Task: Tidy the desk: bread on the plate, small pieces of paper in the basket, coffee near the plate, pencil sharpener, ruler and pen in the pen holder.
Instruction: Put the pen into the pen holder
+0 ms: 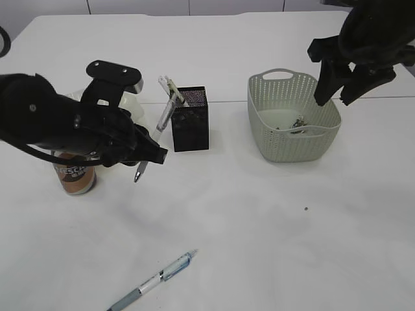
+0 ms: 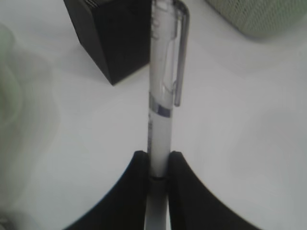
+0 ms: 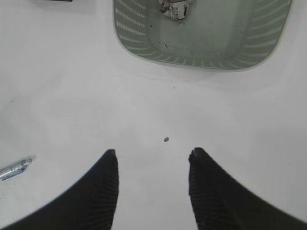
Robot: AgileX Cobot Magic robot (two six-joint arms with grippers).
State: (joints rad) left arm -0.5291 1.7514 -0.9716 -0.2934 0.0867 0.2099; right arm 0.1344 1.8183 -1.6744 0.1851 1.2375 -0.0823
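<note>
My left gripper (image 1: 154, 153) is shut on a clear pen (image 1: 162, 120), held tilted just left of the black mesh pen holder (image 1: 192, 120), tip down above the table. In the left wrist view the pen (image 2: 163, 96) runs up from between the fingertips (image 2: 139, 167) toward the holder (image 2: 115, 33). A second pen (image 1: 155, 280) lies at the front. Paper pieces (image 1: 298, 123) lie in the pale green basket (image 1: 292, 142). My right gripper (image 1: 334, 97) hangs open and empty above the basket's right rim. The coffee can (image 1: 76, 178) stands under my left arm. The bread, ruler and sharpener are hidden.
A pale plate edge (image 1: 133, 103) shows behind my left arm. A dark speck (image 1: 306, 208) lies on the white table in front of the basket; the right wrist view shows the speck (image 3: 166, 140), the basket (image 3: 201, 57) and the second pen's end (image 3: 14, 168).
</note>
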